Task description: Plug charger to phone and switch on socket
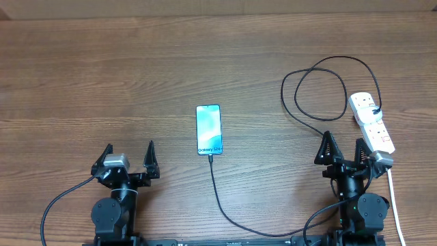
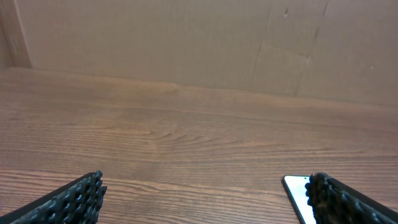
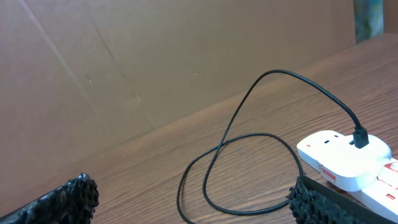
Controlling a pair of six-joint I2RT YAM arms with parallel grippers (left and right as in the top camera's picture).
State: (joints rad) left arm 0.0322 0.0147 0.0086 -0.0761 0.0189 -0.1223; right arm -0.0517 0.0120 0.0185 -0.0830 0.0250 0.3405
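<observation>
We are looking down on a brown wood-grain table point(image 1: 102, 68), where the phone point(image 1: 209, 130) is lying flat near the middle, its light blue screen facing up. The charger point(image 1: 215, 181), a thin black cable, is running from the phone's near end toward the front edge, then looping across the right side and standing plugged into the far end of the socket point(image 1: 372, 123). The socket's white cord point(image 1: 394, 205) is trailing toward the front edge.
</observation>
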